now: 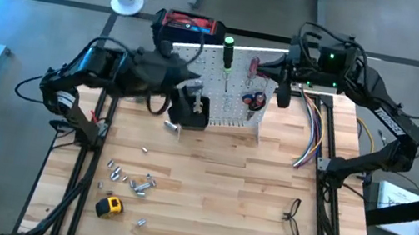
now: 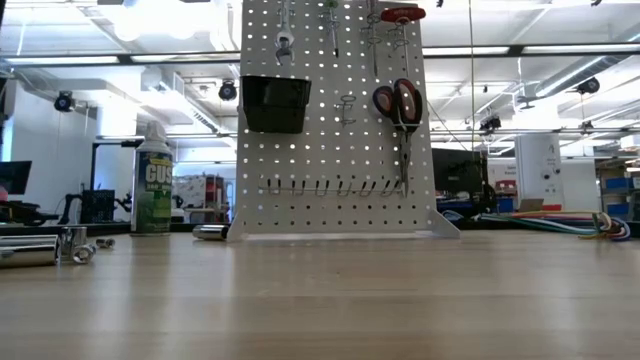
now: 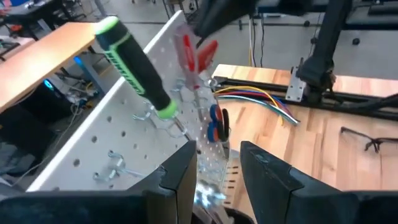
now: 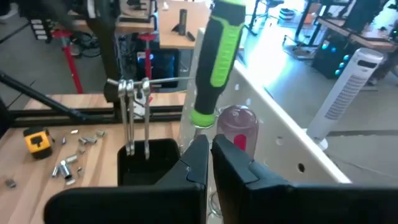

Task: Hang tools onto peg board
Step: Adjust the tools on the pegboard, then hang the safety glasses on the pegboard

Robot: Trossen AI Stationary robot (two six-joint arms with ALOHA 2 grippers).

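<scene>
Dark jointed arms, black cabling, green light on right wrist.

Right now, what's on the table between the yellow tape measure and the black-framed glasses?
High view: bare wood between tape measure and glasses; the metal bits sit beside the tape measure.

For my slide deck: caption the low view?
Upright peg board with red-handled scissors, a wrench and black bin hung on it.

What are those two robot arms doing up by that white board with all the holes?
They are hanging tools on the peg board. The left gripper is at the board's front, its jaws part open near the black bin. The right gripper is at the board's other end, jaws shut. A green-handled screwdriver and red-handled scissors already hang there. The tape measure and glasses wait on the table.
</scene>
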